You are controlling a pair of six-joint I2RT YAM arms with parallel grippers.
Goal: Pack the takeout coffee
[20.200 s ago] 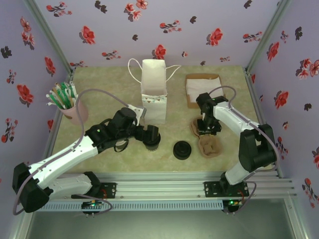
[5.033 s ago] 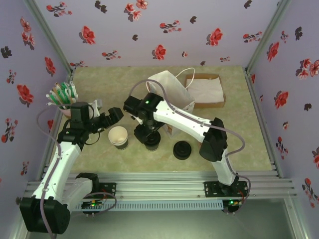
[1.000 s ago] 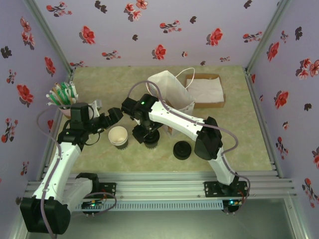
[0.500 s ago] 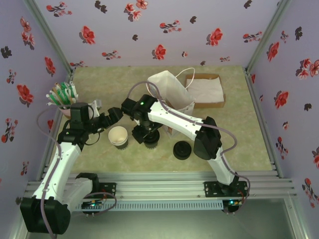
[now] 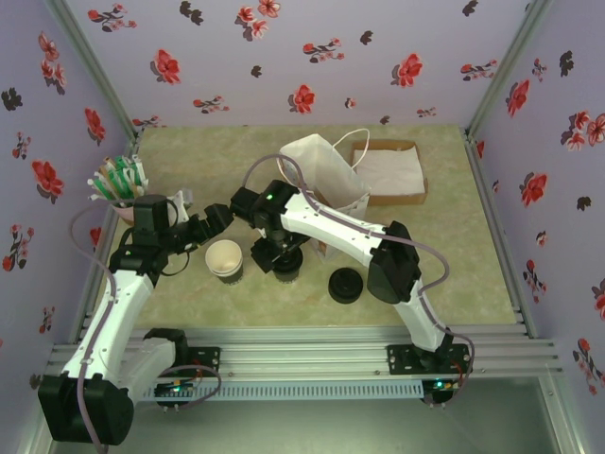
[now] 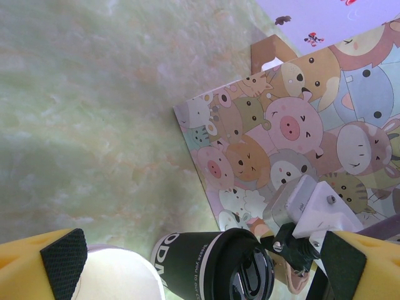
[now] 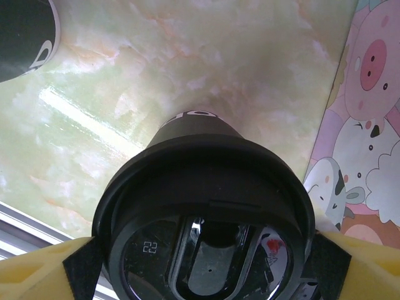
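The takeout coffee (image 7: 200,187) stands on the counter (image 5: 454,255), its black lid (image 7: 206,237) clasped in the right claw (image 7: 203,265), with a pad (image 7: 81,262) pressed to the rim on either side. From above, the claw covers most of the cup. Just left of that claw is a lidless cup (image 5: 225,257), and beyond it the left claw (image 5: 200,219) hangs released, jaws wide. Behind the right claw a paper bag (image 5: 326,175) printed with cartoon animals leans over; I cannot make out its mouth. A stack of loose lids (image 5: 346,285) sits nearer me to the right. The counter is pale green marble, and the walls (image 5: 312,47) are lilac with red flowers. The white lettering on the cup wall is cut off.
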